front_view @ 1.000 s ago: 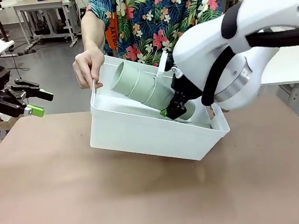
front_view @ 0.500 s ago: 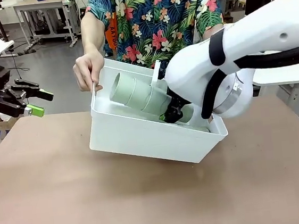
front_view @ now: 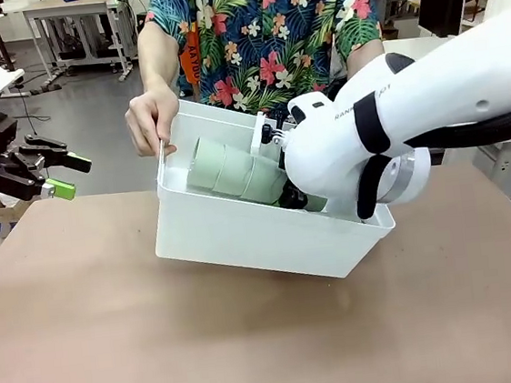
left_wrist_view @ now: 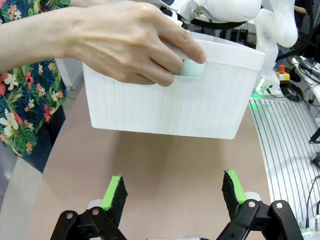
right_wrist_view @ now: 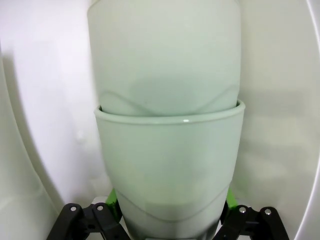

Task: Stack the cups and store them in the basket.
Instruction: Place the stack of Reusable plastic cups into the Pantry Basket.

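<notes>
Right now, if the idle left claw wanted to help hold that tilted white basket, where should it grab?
Probably the rolled rim of the basket on its near long wall, coming from the robot's side. The person's hand already fills the handle slot at the left end, and the right claw holds the cups inside. The left claw is open.
</notes>
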`<state>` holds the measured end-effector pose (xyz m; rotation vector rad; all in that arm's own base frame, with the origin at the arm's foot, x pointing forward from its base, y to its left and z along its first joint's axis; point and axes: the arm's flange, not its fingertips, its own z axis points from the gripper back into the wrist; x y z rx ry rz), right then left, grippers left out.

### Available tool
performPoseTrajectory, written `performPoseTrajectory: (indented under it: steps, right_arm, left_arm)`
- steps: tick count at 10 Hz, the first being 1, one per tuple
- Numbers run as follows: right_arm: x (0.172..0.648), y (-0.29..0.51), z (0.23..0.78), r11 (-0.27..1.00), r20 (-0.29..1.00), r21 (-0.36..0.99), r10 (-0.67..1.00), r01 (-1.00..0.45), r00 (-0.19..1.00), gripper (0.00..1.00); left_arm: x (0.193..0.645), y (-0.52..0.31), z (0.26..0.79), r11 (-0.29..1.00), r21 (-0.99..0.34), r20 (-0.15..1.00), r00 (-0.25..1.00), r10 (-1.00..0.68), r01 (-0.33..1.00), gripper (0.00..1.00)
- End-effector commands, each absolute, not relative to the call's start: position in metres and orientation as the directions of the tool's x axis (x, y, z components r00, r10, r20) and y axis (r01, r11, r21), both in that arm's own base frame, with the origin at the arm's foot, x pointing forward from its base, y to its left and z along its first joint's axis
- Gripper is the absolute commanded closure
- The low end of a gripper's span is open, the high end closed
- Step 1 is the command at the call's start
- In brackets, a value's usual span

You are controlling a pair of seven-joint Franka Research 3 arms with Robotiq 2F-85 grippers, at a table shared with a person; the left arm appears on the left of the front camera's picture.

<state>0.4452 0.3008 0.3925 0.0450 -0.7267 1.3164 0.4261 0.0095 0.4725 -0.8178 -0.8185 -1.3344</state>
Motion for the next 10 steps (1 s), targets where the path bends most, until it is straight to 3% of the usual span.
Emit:
performPoseTrajectory:
  steps: [1,3,4,10]
  right_arm:
    - [0.460,0.336,0.403,0.297,0.482,-0.351,0.870,-0.888,0.101,0.15]
    - [0.457,0.329,0.404,0.309,0.482,-0.347,0.869,-0.886,0.114,0.15]
    - [0.453,0.322,0.405,0.303,0.476,-0.352,0.873,-0.886,0.110,0.00]
    - [0.447,0.283,0.440,0.328,0.523,-0.340,0.845,-0.881,0.113,0.00]
  left_arm:
    - [0.426,0.008,0.475,0.073,-0.039,0.872,0.070,-0.484,0.997,0.00]
    - [0.426,0.008,0.475,0.073,-0.039,0.872,0.070,-0.484,0.997,0.00]
    - [0.426,0.008,0.475,0.073,-0.039,0.872,0.070,-0.484,0.997,0.00]
    - [0.426,0.008,0.475,0.073,-0.039,0.872,0.070,-0.484,0.997,0.00]
